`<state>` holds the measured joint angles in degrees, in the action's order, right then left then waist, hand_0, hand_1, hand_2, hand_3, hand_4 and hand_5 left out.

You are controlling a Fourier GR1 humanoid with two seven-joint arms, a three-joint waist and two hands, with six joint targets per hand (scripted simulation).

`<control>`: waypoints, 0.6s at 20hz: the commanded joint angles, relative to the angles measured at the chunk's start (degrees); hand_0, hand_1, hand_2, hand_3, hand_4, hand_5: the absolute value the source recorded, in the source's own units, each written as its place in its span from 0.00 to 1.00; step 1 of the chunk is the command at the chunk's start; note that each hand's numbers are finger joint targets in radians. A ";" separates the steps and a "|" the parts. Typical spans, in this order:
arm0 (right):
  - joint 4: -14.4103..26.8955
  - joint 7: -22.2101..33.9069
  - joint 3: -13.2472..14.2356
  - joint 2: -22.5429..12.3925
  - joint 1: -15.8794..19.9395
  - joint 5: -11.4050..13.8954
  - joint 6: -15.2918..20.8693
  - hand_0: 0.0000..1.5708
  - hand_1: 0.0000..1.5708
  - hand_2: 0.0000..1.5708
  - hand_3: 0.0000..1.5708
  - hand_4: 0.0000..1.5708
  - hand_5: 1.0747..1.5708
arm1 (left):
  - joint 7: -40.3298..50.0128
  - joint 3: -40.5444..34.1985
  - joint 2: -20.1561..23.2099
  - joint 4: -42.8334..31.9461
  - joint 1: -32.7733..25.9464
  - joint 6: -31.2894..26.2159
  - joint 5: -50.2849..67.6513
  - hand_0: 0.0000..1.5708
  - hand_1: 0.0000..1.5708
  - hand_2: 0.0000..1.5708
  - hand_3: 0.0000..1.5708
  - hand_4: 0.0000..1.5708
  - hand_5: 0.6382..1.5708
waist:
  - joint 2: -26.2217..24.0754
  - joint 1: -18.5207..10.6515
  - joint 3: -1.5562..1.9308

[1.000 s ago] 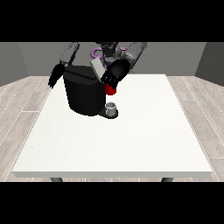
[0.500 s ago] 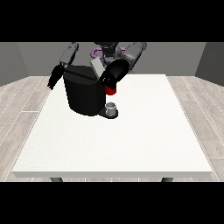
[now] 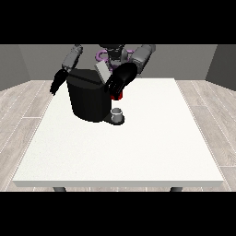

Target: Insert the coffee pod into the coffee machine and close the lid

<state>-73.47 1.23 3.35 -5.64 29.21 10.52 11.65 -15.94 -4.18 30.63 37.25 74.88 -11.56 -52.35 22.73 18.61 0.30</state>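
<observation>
A: Item one: coffee machine (image 3: 90, 99). Black, bulky, standing on the white table (image 3: 138, 143) toward its far left part, just in front of the robot (image 3: 113, 53). Grey lid flap (image 3: 102, 71) tilted up at the top.

B: At its base?

A: Small grey cup (image 3: 118, 113) on the drip stand, at the machine's right side in the view. Upright.

B: Item two, hands?

A: Hand at the view's right (image 3: 119, 82): black, reaching in at the machine's upper right corner, just below the raised flap. Fingers pointing down toward the machine; spread or curl cannot be told. Hand at the view's left (image 3: 57, 83): hanging beside the machine's left flank, apart from it, over the table's far edge. Fingers long and fairly straight, holding nothing visible.

B: Anything red?

A: Red thing at the machine (image 3: 118, 96), showing just under the hand at the view's right.

B: Coffee pod?

A: Not plainly seen; no location to enter.
</observation>
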 commanded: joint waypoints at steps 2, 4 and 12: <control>-1.01 2.92 -0.43 -0.77 0.75 1.09 0.17 0.00 0.00 0.00 0.00 0.09 1.00 | -1.01 -1.59 2.17 -2.32 0.09 0.96 -0.11 0.00 0.00 0.33 0.28 0.00 1.00 | 0.31 0.17 -0.31; 0.87 -0.17 -0.07 0.14 -0.20 1.59 1.78 0.00 0.00 0.00 0.00 0.10 1.00 | -0.72 -0.60 0.69 -1.31 0.18 0.32 -0.54 0.00 0.00 0.31 0.24 0.00 1.00 | -0.02 -1.04 -0.28; 4.61 0.96 1.79 0.21 -5.17 -0.86 0.30 0.00 0.00 0.00 0.00 0.09 1.00 | 3.04 0.00 -5.85 -0.96 -7.10 0.02 0.12 0.00 0.00 0.00 0.00 0.00 1.00 | -8.92 -5.30 -0.29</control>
<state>-69.93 0.64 5.03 -5.70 25.95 9.74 11.90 -14.62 -4.27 27.62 36.78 70.86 -11.74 -52.46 17.56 14.71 0.09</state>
